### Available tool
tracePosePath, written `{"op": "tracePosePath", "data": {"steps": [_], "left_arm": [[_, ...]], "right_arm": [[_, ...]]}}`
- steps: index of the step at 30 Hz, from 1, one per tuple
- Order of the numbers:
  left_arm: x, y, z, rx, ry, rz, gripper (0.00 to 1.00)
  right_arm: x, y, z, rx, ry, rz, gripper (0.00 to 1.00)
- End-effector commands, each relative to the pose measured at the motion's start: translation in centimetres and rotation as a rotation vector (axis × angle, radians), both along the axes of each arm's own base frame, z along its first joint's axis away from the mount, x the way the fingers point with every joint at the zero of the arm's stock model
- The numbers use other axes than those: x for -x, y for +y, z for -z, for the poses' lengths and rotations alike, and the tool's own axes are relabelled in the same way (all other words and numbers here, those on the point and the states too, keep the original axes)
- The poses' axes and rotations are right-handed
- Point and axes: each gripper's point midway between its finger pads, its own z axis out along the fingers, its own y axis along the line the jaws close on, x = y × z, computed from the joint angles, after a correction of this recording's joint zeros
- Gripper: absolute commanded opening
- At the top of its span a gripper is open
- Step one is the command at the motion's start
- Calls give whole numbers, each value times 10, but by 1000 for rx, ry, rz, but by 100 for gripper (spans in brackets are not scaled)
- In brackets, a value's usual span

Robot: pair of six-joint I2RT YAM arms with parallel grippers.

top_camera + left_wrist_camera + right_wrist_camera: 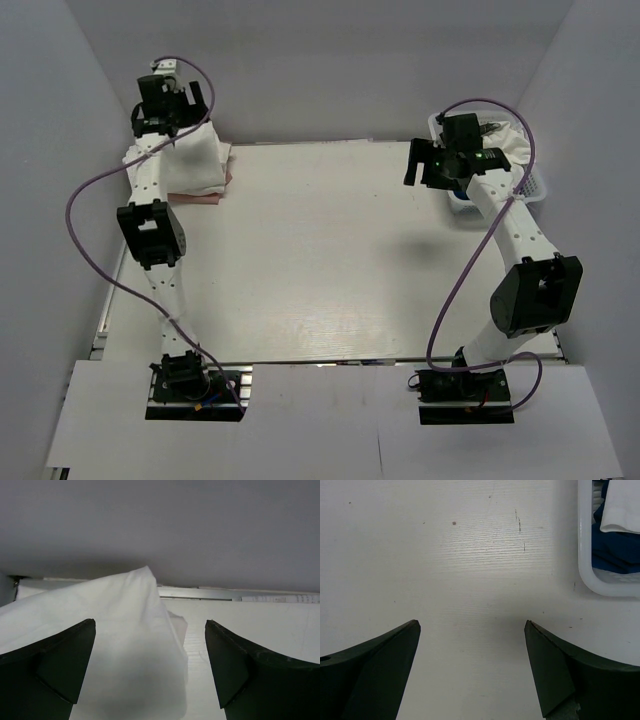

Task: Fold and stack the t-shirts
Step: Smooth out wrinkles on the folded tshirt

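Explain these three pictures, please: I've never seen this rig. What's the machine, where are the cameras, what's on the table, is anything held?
The left arm and right arm are robots bolted at the near edge of a white table. The wide picture looks down from above and behind them; the other two come from wrist cameras. Folded white t-shirts sit stacked on a pink t-shirt at the far left; a basket at the far right holds more cloth. The left gripper and right gripper are open, holding nothing.
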Motion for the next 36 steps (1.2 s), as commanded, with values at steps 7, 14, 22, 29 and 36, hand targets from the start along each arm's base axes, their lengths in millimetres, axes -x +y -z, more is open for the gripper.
{"op": "tracePosePath", "data": {"steps": [7, 14, 22, 29, 36], "left_arm": [[-55, -11, 40, -8, -121, -228, 97], [-60, 5, 42, -2, -175, -363, 64], [-66, -6, 62, 37, -154, -319, 10], [-66, -13, 63, 60, -152, -286, 36], [-63, -11, 70, 26, -123, -285, 93]], "right_arm": [[0, 1, 11, 16, 26, -34, 90], [-3, -3, 24, 52, 64, -42, 90], [-6, -8, 27, 76, 74, -31, 90], [-5, -10, 30, 93, 77, -29, 90], [-5, -10, 35, 93, 90, -30, 90]]}}
